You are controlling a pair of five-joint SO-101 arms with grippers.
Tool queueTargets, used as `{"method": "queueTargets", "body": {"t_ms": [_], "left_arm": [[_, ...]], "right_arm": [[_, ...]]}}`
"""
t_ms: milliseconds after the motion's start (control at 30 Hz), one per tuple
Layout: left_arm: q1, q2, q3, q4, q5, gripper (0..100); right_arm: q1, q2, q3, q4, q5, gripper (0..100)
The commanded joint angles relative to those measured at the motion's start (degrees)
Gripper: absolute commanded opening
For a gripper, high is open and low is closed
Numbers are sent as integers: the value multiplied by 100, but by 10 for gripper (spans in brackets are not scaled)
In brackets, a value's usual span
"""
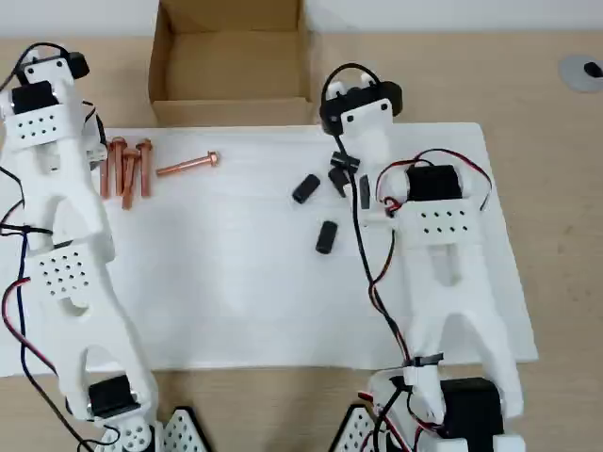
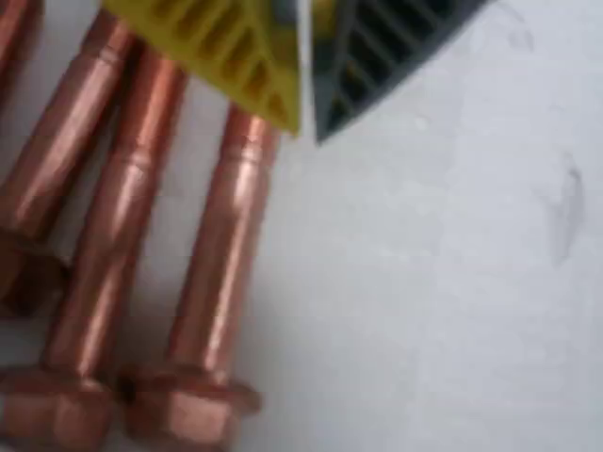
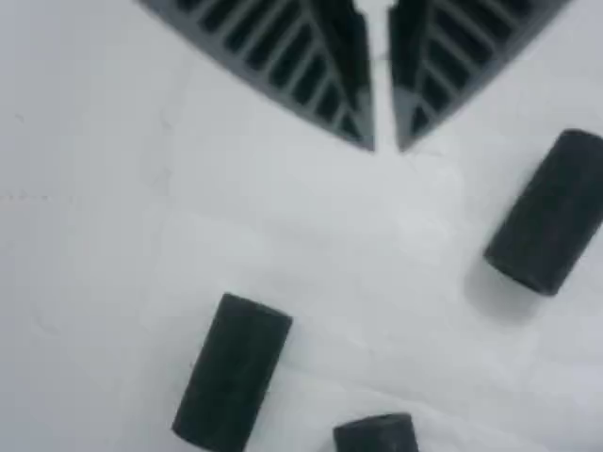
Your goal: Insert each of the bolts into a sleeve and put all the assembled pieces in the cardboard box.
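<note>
High view is showing me a brown open-topped cardboard box [image 1: 231,66] sitting on the wooden table [image 1: 556,188], just beyond the far edge of the white sheet [image 1: 236,282] that is carrying the loose parts. A cluster of copper-coloured flanged metal bolts [image 1: 127,169] is lying side by side near the sheet's far left corner, and one more copper bolt [image 1: 187,167] is lying alone just beside them, running along the far edge. Nearer the middle of that far edge, several short black cylindrical sleeves are lying scattered, none holding a bolt. My white left arm [image 1: 57,235] is stretching along the sheet's left edge toward the bolts, and my white right arm [image 1: 433,245] is reaching over the right half toward the sleeves. In the left wrist view I am keeping my left gripper [image 2: 306,132] closed on nothing, its yellow finger [image 2: 217,47] and dark finger [image 2: 386,47] meeting at the tips right over the shaft end of the nearest bolt [image 2: 212,282]. In the right wrist view I am holding my right gripper [image 3: 382,146] closed and empty too, only a thin slit showing between its dark fingers, hovering over bare sheet with three sleeves lying nearby [image 3: 231,381].
</note>
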Motion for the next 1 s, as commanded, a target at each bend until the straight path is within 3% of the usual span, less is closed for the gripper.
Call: {"method": "queueTargets", "body": {"t_ms": [0, 400, 767, 967], "left_arm": [[105, 13, -448, -35, 44, 7], [273, 637, -1442, -185, 545, 7], [281, 1138, -1503, -290, 844, 7], [211, 1138, -1521, -316, 844, 60]], "right_arm": [[92, 4, -180, 0, -44, 10], [84, 4, -119, -9, -44, 10], [92, 4, -119, -9, -44, 10], [92, 13, -119, -9, -44, 10]]}}
